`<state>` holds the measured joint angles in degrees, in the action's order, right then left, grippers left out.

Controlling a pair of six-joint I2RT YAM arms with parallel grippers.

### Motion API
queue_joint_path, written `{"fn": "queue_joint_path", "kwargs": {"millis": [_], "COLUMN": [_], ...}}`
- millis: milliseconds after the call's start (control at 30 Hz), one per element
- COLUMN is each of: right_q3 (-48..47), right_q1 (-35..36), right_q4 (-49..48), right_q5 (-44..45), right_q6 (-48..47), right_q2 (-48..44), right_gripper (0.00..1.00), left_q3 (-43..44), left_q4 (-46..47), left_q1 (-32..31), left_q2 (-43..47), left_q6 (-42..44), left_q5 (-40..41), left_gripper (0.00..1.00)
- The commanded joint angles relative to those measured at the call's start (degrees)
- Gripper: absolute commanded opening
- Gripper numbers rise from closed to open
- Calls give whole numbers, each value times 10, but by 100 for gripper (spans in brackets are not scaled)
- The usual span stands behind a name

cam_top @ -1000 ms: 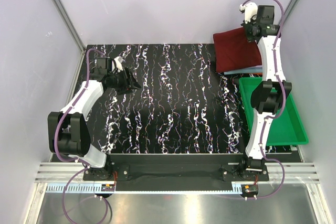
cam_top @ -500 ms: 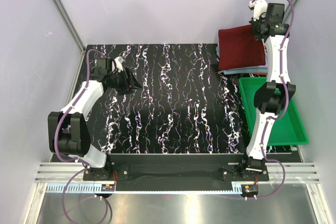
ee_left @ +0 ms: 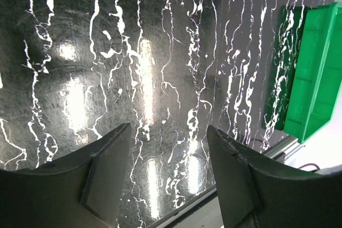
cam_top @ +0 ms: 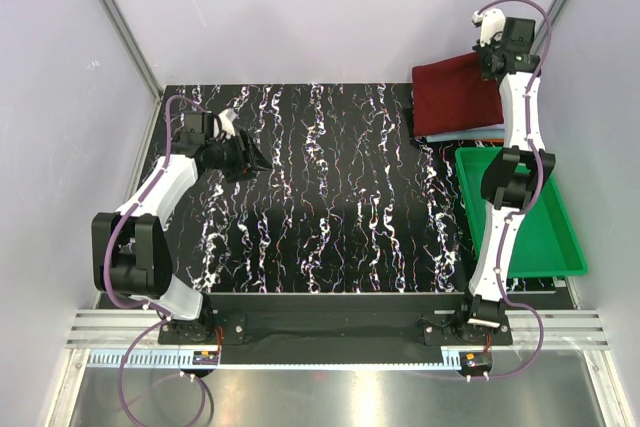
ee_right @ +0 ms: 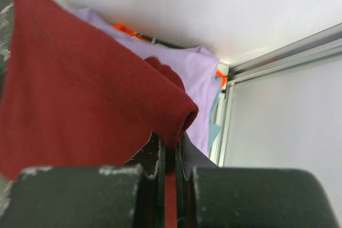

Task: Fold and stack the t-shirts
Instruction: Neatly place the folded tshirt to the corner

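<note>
A folded dark maroon t-shirt (cam_top: 455, 95) lies on top of a stack at the table's far right corner; lavender and grey-blue t-shirts (cam_top: 460, 135) peek out under its near edge. In the right wrist view the maroon t-shirt (ee_right: 80, 84) covers a lavender t-shirt (ee_right: 181, 68). My right gripper (ee_right: 171, 150) is shut on the maroon t-shirt's rolled corner; from above it sits at the stack's far right edge (cam_top: 497, 47). My left gripper (ee_left: 168, 148) hangs open over bare table at the left (cam_top: 250, 155), holding nothing.
A green plastic tray (cam_top: 555, 237) stands at the right, just in front of the stack, also seen at the right edge of the left wrist view (ee_left: 315, 73). The black marbled table (cam_top: 330, 187) spreads between the arms. White walls close in behind and beside the stack.
My right gripper moved to the right, then slightly left and nearer, with the maroon t-shirt, drawing it flatter and squarer over the stack. The left arm has stayed still.
</note>
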<state>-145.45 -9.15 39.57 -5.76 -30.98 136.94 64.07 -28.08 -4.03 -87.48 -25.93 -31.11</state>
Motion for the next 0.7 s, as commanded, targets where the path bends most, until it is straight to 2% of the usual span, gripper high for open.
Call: {"fn": "queue_joint_path", "kwargs": {"millis": [0,500,567,600,667], "right_q3": [-56,-104,-103,-99,-99], "right_q1": [-21,-50,-50,-50,-49], "right_q4": [-83,-246,-277,-288,-302], "right_q5": [-9,-52,-62,-63,-59], "right_q6": [10,30,38,49,57], "right_q2": [25,154,166,169,170], "right_gripper": [0,2,11,39,67], "left_q3": [-3,-9,-11,-11,-11], "left_q4": [32,53,52,55,57], "left_q1": [-1,-4,-4,-6,-7], "left_q2": [8,14,13,12,9], "left_q6": [-4,-3,-2,-1,-1], "left_q5": [-24,-37,-40,-38,-39], "left_gripper": [64,66,66,67,67]}}
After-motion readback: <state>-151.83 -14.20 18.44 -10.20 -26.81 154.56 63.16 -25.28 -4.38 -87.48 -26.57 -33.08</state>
